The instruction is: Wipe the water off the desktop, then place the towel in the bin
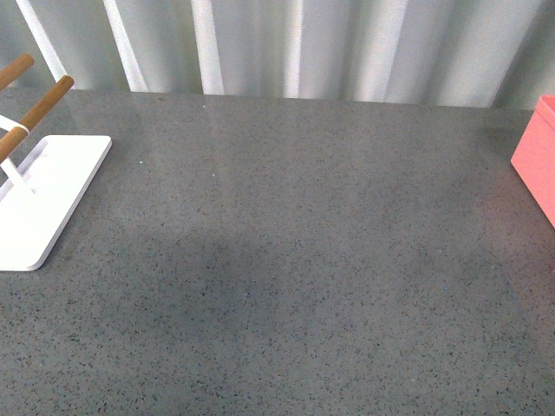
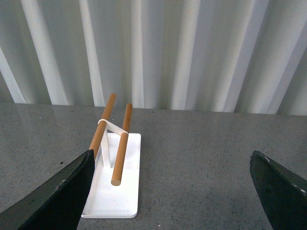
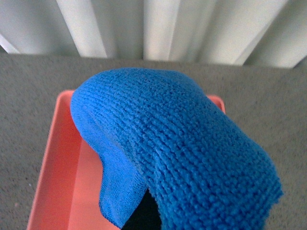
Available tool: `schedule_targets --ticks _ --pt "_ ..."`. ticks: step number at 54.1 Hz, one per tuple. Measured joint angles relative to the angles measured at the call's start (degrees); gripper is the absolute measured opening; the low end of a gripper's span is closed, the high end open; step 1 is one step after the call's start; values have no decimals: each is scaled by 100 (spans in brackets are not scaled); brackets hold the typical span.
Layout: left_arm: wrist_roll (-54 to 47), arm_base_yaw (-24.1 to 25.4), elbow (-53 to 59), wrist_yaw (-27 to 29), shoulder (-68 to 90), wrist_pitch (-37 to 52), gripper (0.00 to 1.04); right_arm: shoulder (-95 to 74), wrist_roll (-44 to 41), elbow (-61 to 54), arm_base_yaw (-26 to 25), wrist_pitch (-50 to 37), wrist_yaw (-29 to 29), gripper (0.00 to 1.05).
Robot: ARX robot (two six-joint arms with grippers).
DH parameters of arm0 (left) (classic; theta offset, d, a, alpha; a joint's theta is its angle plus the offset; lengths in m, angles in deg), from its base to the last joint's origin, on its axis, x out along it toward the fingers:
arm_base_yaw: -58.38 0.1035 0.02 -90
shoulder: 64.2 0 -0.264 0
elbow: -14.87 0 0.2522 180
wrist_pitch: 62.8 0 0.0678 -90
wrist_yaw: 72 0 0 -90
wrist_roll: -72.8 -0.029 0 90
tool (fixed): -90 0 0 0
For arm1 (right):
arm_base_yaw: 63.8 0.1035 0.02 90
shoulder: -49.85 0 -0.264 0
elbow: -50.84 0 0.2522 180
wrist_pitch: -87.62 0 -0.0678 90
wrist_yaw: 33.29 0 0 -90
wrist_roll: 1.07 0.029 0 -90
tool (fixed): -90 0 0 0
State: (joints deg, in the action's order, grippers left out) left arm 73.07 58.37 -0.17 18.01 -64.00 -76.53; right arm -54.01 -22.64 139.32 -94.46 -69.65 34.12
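Right wrist view is partly filled by the towel (image 3: 177, 143). Of the right gripper (image 3: 140, 216) only a small dark piece shows under the cloth, but its fingers are pressed together on it. The blue towel is draped in a thick rounded fold close to the camera, and it hangs above the bin (image 3: 53, 172). The visible inside of the pink bin holds nothing, and the towel is not lying in it. Around the bin is the desktop (image 3: 268, 124), grey and speckled.

In the left wrist view the left gripper (image 2: 168, 191) has its two dark fingers (image 2: 57, 194) spread wide, with nothing between them. It hangs above the desktop. Beyond the fingers a white stand (image 2: 117, 196) sits on the desktop and carries two brown rods (image 2: 120, 148), which lie side by side. Behind it rises a pale ribbed wall (image 2: 192, 52).

In the front view the stand is at the left edge and a corner of the bin at the right edge, well apart.
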Motion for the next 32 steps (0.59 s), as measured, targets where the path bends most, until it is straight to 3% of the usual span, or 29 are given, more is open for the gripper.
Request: schedule_targets --ticks 15,25,32 --pt "0 0 0 0 0 0 98 -98 -326 -962 50 -229 31 3" --pt "0 0 0 0 0 0 98 -363 -796 -1355 -243 -356 505 3" --pt "0 0 0 0 0 0 98 -612 -887 -1344 -485 -354 693 22"
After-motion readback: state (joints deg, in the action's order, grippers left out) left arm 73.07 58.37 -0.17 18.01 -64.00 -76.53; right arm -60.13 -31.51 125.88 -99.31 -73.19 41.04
